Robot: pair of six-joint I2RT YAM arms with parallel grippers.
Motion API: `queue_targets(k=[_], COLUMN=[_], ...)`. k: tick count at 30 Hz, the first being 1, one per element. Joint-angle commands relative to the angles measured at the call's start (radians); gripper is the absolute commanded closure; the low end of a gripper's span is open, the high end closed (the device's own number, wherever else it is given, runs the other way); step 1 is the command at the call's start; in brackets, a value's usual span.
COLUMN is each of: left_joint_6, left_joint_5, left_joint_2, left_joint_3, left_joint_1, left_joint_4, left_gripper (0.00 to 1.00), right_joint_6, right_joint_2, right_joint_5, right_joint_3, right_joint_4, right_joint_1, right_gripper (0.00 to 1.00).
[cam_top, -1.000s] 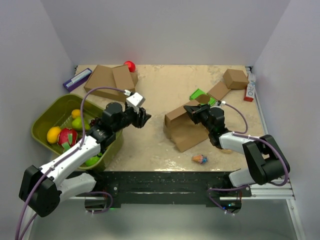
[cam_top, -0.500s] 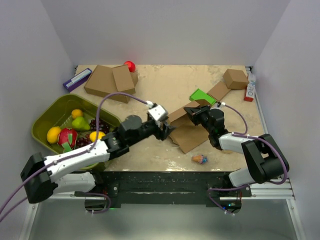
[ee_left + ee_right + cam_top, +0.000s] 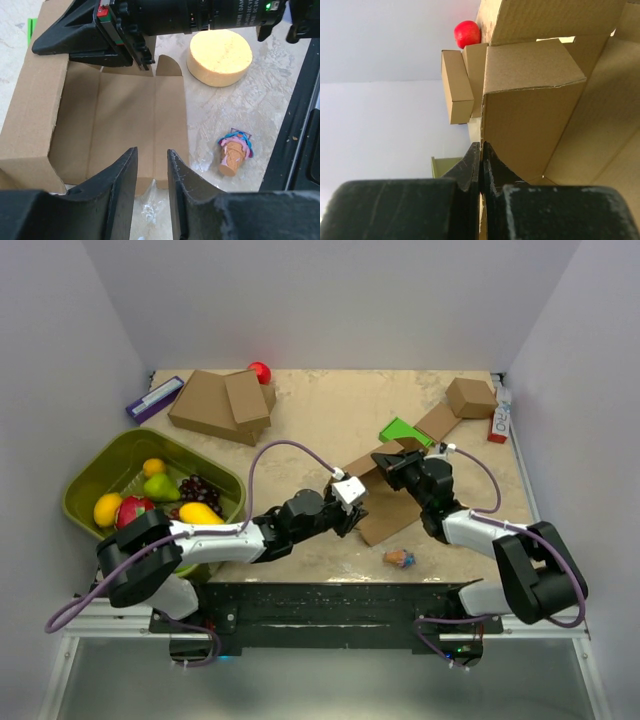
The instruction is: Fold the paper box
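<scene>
The paper box [image 3: 378, 508] is a brown cardboard mailer, partly opened, lying at the table's middle right. My right gripper [image 3: 386, 462] is shut on the box's far raised wall; in the right wrist view the jaws [image 3: 481, 148] pinch a thin cardboard edge of the box [image 3: 532, 115]. My left gripper [image 3: 353, 517] is at the box's near left edge. In the left wrist view its jaws [image 3: 152, 156] stand a little apart, empty, over the near edge of the box's flat panel [image 3: 125, 117]. The right gripper [image 3: 146, 61] shows at the top there.
A green bin [image 3: 92, 468] of fruit stands at the left. Stacked larger boxes [image 3: 215, 405] and a red ball [image 3: 260, 371] lie far left, a small cube box [image 3: 470, 397] far right. An ice-cream toy [image 3: 400, 558] and a yellow sponge [image 3: 219, 50] lie near the box.
My left arm has swung right from beside the bin across the table to the box's near left edge. The right gripper has stayed shut on the box wall.
</scene>
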Motion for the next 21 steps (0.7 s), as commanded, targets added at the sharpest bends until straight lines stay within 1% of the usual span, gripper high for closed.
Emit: queue_targets(k=[1,4,6,7,8,13,18,21], left_joint_6=[0.057,0.096,0.096,0.134,0.142,0.186,0.202,0.200], left_joint_5=[-0.026,0.026,0.035,0.034,0.035,0.028,0.006,-0.034], left_joint_2=[0.021,0.046,0.075,0.084,0.101,0.150,0.215,0.236], left_joint_3=[-0.010,-0.036,-0.037,-0.037,-0.039,-0.050,-0.051,-0.065], left_joint_1=[-0.003,-0.002,-0.002,-0.002,-0.002,-0.002,-0.003,0.000], left_joint_4=[0.159,0.186,0.186,0.191,0.197,0.251,0.284,0.298], left_gripper=[0.69,0.69,0.70,0.71,0.71,0.73,0.75,0.78], right_joint_6=[-0.053,-0.064,-0.064,-0.062,-0.058,-0.015,-0.008,-0.010], right_joint_2=[-0.052,-0.064,-0.060,-0.058,-0.052,-0.034,-0.043,-0.064], right_joint_5=[0.061,0.069,0.064,0.052,0.046,0.011,-0.006,0.005], right_joint_3=[-0.004,0.001,0.002,0.002,0.002,-0.013,-0.012,-0.013], right_joint_4=[-0.033,-0.060,-0.059,-0.057,-0.054,-0.013,-0.022,-0.042], right_joint_1=[-0.001,-0.001,-0.003,-0.003,-0.003,-0.003,-0.003,-0.001], right_gripper=[1.00,1.00,1.00,1.00,1.00,1.00,1.00,1.00])
